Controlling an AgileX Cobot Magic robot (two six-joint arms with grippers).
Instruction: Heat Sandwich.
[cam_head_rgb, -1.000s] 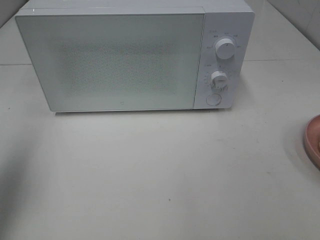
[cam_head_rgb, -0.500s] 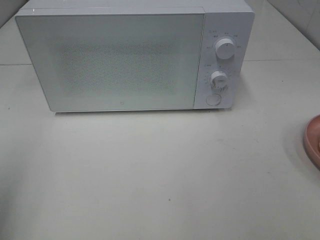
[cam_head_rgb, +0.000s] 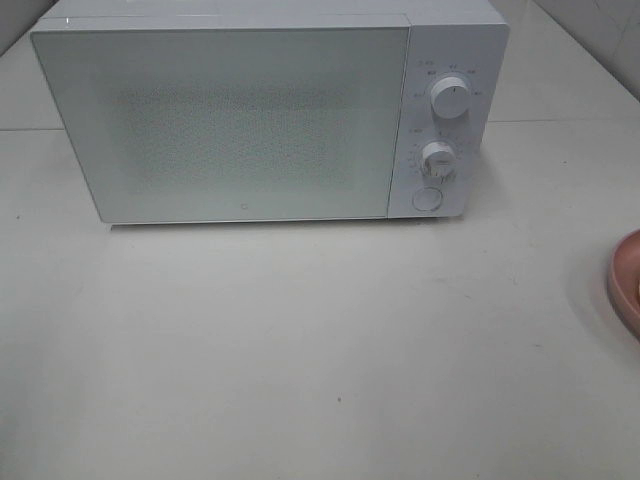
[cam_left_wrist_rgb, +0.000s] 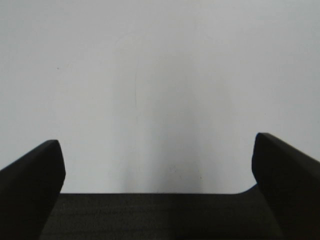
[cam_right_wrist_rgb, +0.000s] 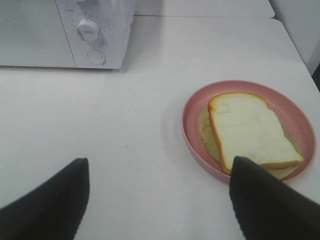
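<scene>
The white microwave (cam_head_rgb: 260, 110) stands at the back of the table with its door shut; its knobs and round button (cam_head_rgb: 427, 198) are on its right side. It also shows in the right wrist view (cam_right_wrist_rgb: 65, 30). The sandwich (cam_right_wrist_rgb: 247, 130), pale bread with an orange-yellow crust, lies on the round pink plate (cam_right_wrist_rgb: 192, 120). Only the plate's edge (cam_head_rgb: 625, 285) shows in the exterior high view, at the right border. My right gripper (cam_right_wrist_rgb: 157, 200) is open, above the table, short of the plate. My left gripper (cam_left_wrist_rgb: 157, 160) is open over bare table, holding nothing.
The pale tabletop (cam_head_rgb: 320, 350) stretches in front of the microwave. A wall or raised edge (cam_head_rgb: 590, 30) runs along the back right. Neither arm shows in the exterior high view.
</scene>
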